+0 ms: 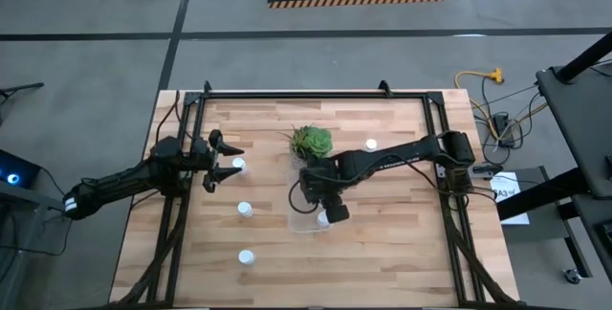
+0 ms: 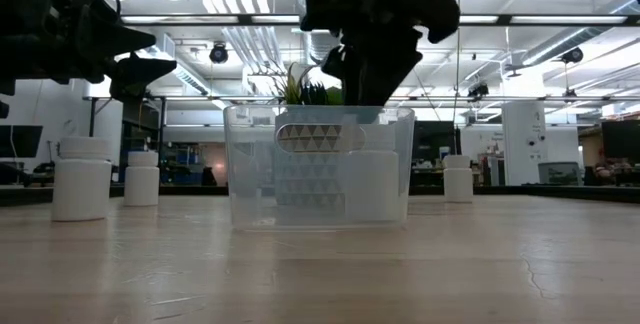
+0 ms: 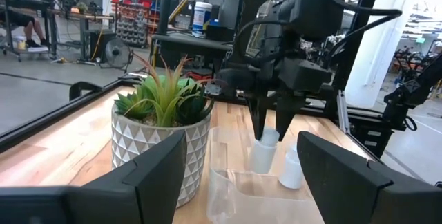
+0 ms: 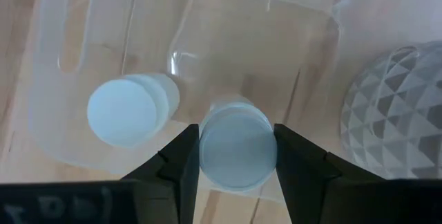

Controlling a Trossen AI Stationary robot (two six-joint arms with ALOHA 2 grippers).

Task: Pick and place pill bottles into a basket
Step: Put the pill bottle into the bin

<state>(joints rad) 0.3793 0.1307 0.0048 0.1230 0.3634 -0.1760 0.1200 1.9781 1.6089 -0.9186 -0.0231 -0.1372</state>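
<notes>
Bottles: one in basket (image 4: pixel 103 37) beside right gripper (image 4: pixel 237 156), second clenched in it; four outside, left gripper (image 1: pixel 226 154) spread empty

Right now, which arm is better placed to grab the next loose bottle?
The left. Its gripper is open and empty, while the right gripper is busy holding a bottle over the basket.

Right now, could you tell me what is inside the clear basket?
The basket holds two pill bottles: one standing free, one gripped by the right gripper. Its fingers hide part of that bottle.
</notes>
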